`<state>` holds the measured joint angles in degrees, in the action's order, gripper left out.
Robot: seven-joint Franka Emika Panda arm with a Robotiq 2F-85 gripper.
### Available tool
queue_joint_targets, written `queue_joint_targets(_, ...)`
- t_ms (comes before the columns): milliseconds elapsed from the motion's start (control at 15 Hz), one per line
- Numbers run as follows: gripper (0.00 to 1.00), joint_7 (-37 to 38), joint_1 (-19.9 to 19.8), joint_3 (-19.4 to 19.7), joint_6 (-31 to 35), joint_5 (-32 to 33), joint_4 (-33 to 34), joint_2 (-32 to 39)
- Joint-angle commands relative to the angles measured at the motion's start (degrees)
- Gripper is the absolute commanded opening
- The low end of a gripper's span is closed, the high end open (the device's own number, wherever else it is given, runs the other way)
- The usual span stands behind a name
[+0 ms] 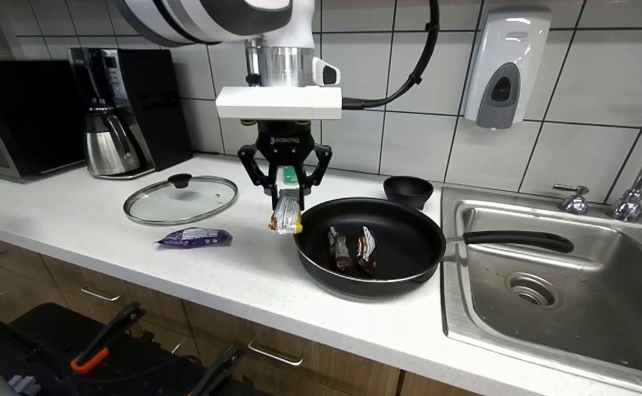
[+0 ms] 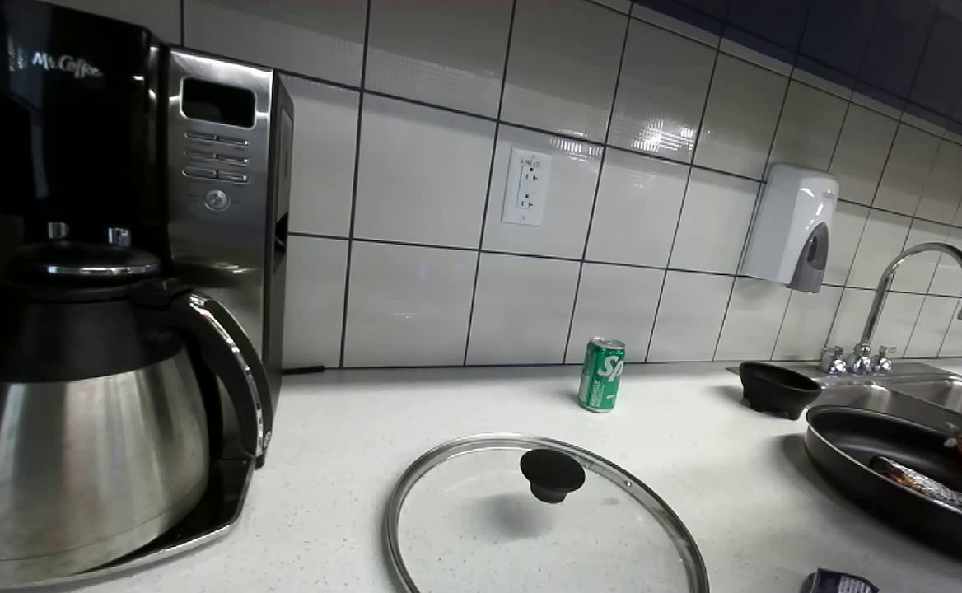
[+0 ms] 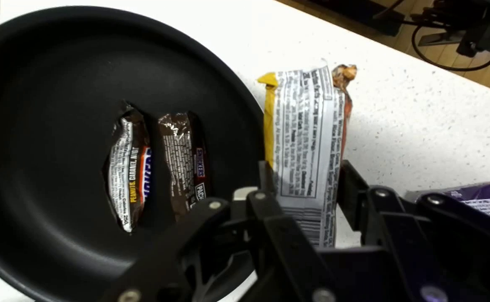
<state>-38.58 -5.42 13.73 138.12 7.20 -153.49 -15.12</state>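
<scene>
the gripper (image 3: 306, 175) clasps the bar (image 3: 304, 134) by its sides (likely light, slick and easily crushed); gentle pressure near mid-length should hold it best.

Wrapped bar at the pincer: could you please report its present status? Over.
Pincer shut on yellow-edged wrapped bar. Bar held beside the frying pan, not inside. Possible obstacle: pan's rim, close alongside; whether touching, cannot tell.
</scene>
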Motion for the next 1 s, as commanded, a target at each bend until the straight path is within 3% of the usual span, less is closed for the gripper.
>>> queue_joint_targets(0,0.16,-1.3,-1.4,-0.1,-4.1,2.3,1.5,-2.2)
queue_joint_targets(200,0.16,-0.3,-1.7,-0.1,-3.9,2.7,1.9,-2.3)
queue_joint_targets(267,0.16,-4.0,-2.4,2.8,-0.1,1.3,6.1,5.7)
queue_joint_targets(600,0.16,-4.3,-6.0,5.4,1.1,1.6,12.3,13.0)
queue_joint_targets(933,0.16,-3.0,-7.2,3.4,3.8,0.5,20.4,23.2)
